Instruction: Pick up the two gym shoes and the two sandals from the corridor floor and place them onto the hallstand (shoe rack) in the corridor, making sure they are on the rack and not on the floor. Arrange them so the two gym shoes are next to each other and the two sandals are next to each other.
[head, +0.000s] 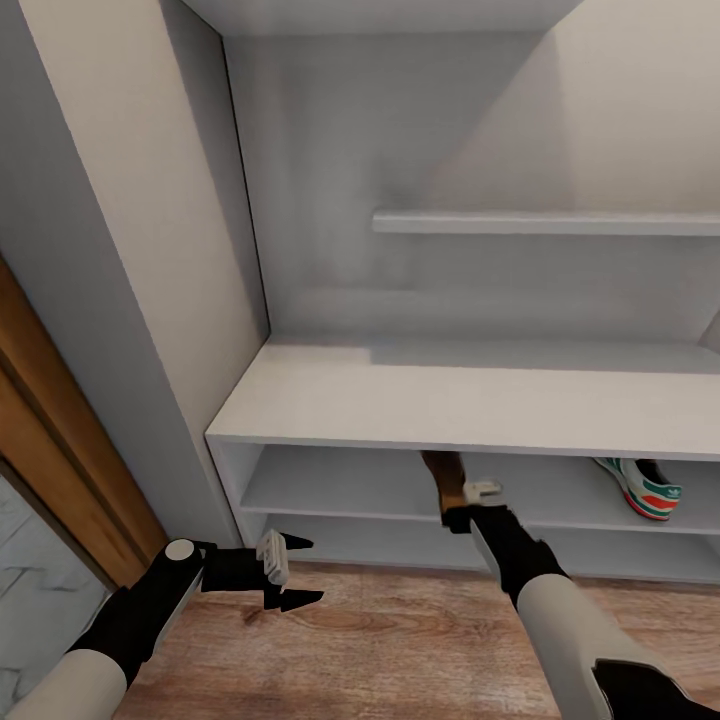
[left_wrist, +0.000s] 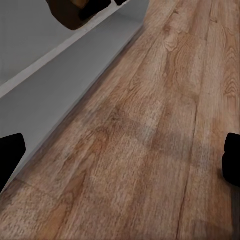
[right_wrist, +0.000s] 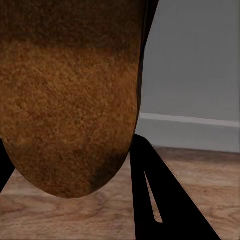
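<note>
Looking down from the head camera, the white hallstand is seen filling the upper part of the shot, with its wide bench top at about 12 o'clock from the arms and two long low shelf openings underneath; a smaller wall shelf is mounted higher up at roughly 1 o'clock.

One gym shoe is parked inside the upper low opening over at 3 o'clock, white with green stripes and a red-orange heel; it's resting on the shelf board, well off the floor.

A sandal is pinched by the right gripper right at the mouth of that same opening, near dead centre; its tan cork sole is shown huge in the right wrist camera, with a black finger pressed against its edge. Whether the sandal is already touching the shelf can't be told.

The left gripper is held low at 8 o'clock, just in front of the rack's bottom corner, over the wood-plank corridor floor; its fingers are spread wide with nothing between them, which is backed up by the left wrist camera, where bare planks are seen between the two dark fingertips.
</note>
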